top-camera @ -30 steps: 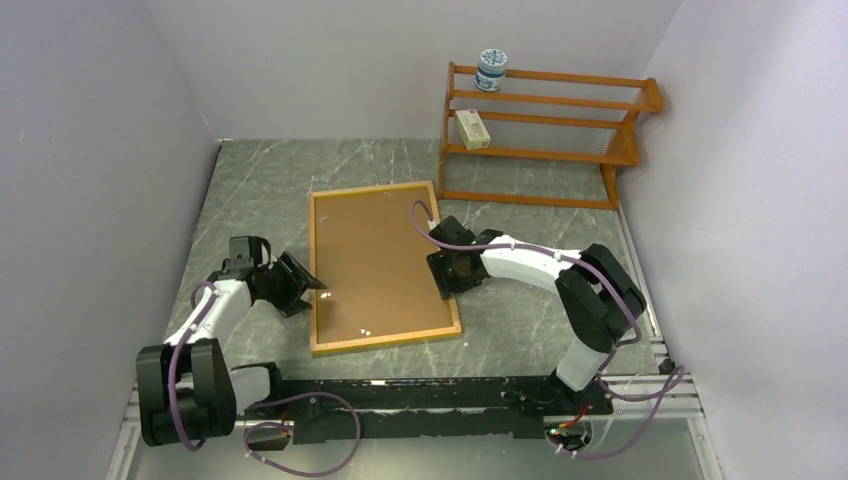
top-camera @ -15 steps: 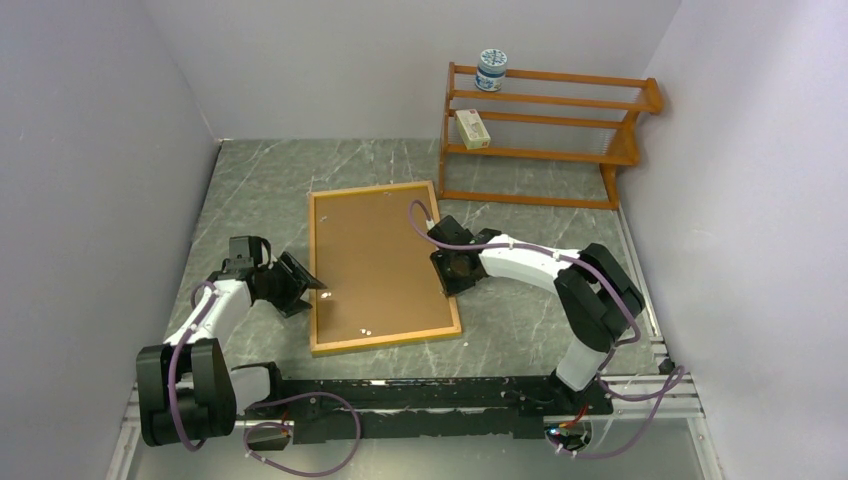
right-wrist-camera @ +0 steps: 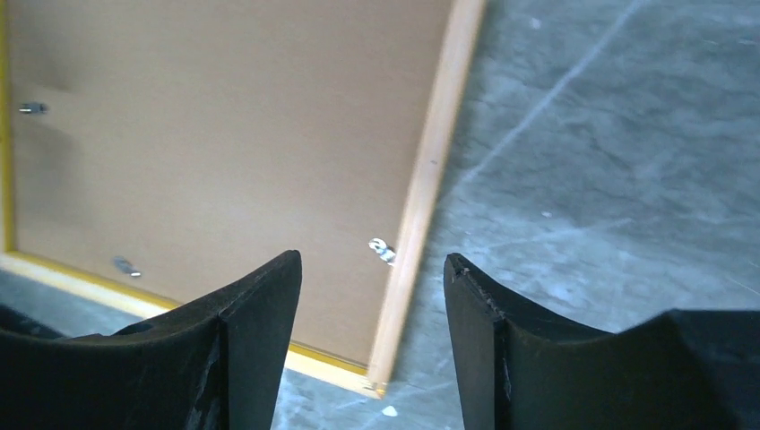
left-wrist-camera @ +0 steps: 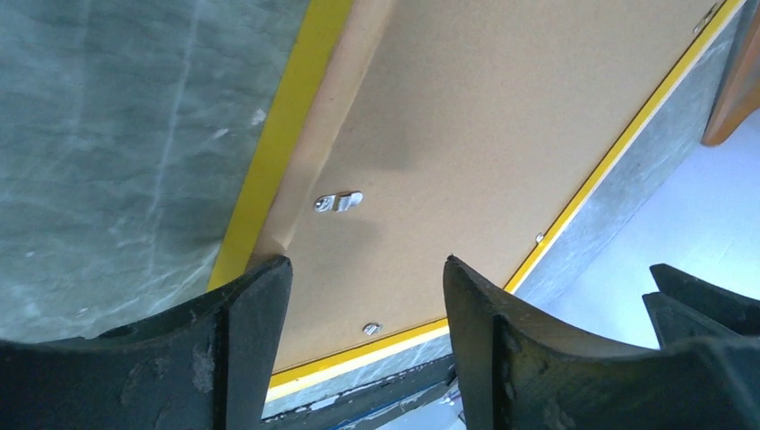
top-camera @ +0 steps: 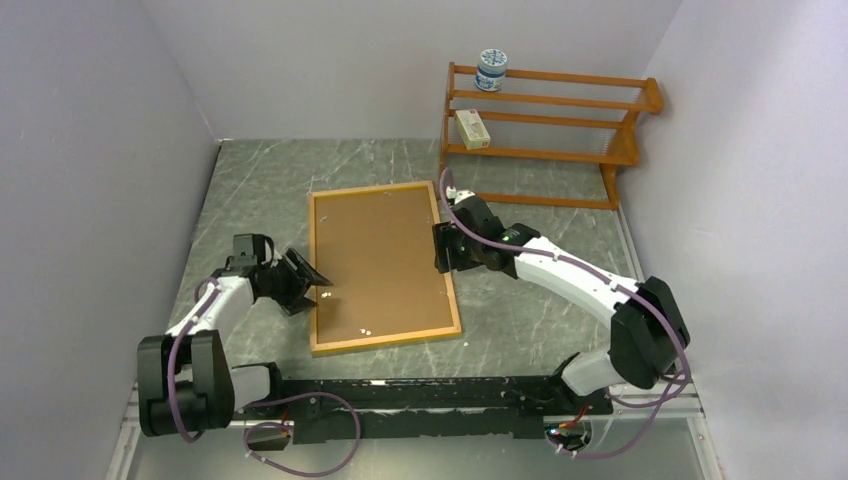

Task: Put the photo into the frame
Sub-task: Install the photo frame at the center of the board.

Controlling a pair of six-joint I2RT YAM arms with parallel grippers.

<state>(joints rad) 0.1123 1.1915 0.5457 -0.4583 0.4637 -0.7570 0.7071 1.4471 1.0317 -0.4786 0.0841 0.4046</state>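
The grey marbled table (top-camera: 260,190) spreads under both pairs of jaws. The frame (top-camera: 313,240) lies flat on it between the two grippers, light wood back upward, a yellow rim showing at its edges. A brown backing board (top-camera: 380,260) fills it. The orange-brown shelf rack (top-camera: 545,100) stands well beyond the right jaws. The left gripper (top-camera: 312,288) is spread wide at the frame's left long edge, which runs up from behind its left jaw in the left wrist view (left-wrist-camera: 363,269); whether it touches, I cannot tell. The right gripper (top-camera: 440,252) is likewise parted and holds nothing, the frame's right edge passing between its jaws (right-wrist-camera: 369,260). A jar (top-camera: 491,70) tops the rack, with a small box (top-camera: 473,128) one shelf lower. A metal clip (left-wrist-camera: 339,202) sits ahead of the left jaws, and another (right-wrist-camera: 383,251) lies between the right ones.
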